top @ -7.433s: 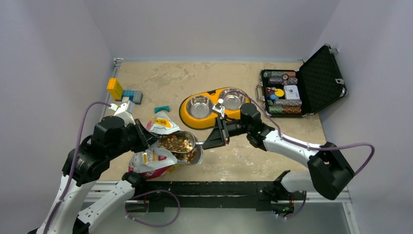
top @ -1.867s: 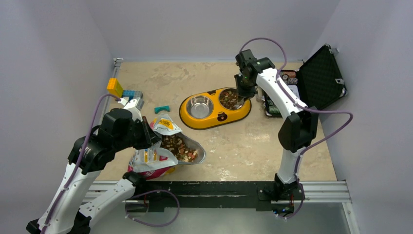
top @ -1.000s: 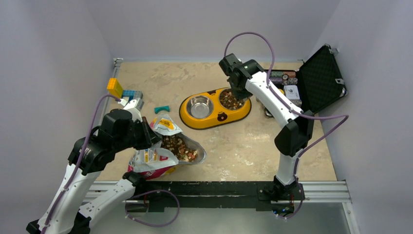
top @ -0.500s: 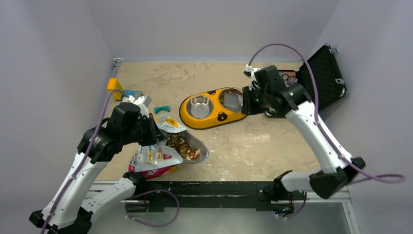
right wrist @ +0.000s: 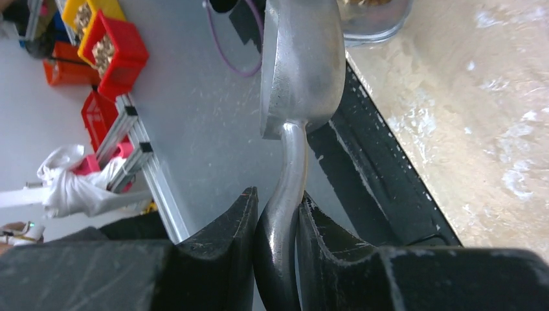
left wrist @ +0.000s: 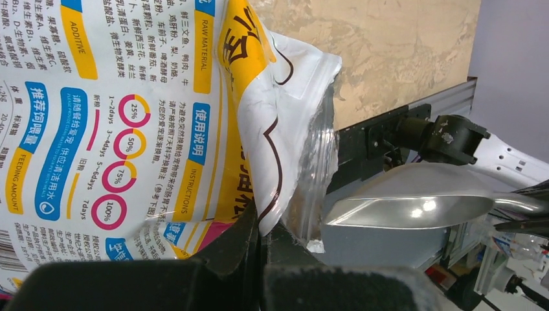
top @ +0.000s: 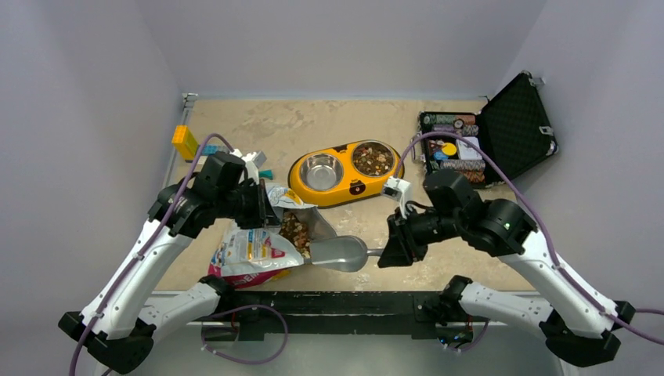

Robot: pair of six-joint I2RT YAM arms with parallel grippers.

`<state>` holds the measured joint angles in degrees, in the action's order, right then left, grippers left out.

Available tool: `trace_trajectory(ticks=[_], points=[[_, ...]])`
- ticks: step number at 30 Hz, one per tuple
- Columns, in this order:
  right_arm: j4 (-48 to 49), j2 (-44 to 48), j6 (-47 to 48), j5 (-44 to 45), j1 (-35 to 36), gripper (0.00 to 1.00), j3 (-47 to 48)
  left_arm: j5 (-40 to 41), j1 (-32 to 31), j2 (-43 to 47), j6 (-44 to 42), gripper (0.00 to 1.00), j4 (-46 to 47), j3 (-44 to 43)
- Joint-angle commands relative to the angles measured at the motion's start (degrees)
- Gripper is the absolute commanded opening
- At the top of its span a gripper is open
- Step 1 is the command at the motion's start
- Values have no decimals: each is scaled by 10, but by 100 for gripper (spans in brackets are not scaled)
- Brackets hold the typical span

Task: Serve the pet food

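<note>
My left claw (left wrist: 260, 228) pinches food bag (left wrist: 129, 116) rim; my right claw (right wrist: 277, 206) clamps handle of empty metal scoop (right wrist: 301, 71) beside pet food (top: 295, 229) in bag mouth.

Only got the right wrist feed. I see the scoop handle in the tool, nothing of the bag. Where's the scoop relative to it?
Observer: On the top view, the scoop looks empty. Its front edge is at the open mouth of the food bag, next to the kibble inside.
Operator: Bag held open?
Observer: Yes. On the left wrist view, the left tool is shut on the bag's lip.
Operator: Bowls?
Observer: In the yellow feeder, the right bowl holds kibble and the left bowl is bare steel.
</note>
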<state>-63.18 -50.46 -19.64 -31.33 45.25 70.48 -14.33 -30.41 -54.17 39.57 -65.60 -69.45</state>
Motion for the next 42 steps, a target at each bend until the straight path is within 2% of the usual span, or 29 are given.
trace_trajectory(ticks=[1, 3, 8, 10, 13, 19, 22, 28, 32, 37, 42], points=[[5, -59, -7, 5, 38, 0, 12, -20, 1, -10, -23, 0, 36, -16], [-9, -97, -22, 85, 46, 0, 31, -42, 1, -10, -21, 0, 43, -14], [-38, -235, -49, 155, 58, 0, 121, -115, 1, 1, 2, 0, 94, 23], [-54, -275, -47, 151, 70, 0, 170, -143, 1, 0, 16, 0, 107, 32], [-60, -262, -28, 125, 73, 0, 210, -132, 1, 6, 16, 0, 87, 31], [-101, -177, -6, 185, 72, 0, 201, -93, 1, 11, 11, 0, 74, 31], [-85, -179, -6, 162, 73, 0, 195, -101, 1, 1, 12, 0, 79, 26], [-24, -249, -54, 157, 89, 0, 207, -113, 1, -15, 0, 0, 69, 5], [-62, -338, -74, 208, 97, 0, 238, -125, 1, -15, 10, 0, 78, 6], [-82, -382, -76, 273, 106, 0, 219, -149, 1, -10, 56, 0, 111, 27], [-5, -452, -68, 208, 121, 0, 255, -156, 1, 15, 123, 0, 178, 64]])
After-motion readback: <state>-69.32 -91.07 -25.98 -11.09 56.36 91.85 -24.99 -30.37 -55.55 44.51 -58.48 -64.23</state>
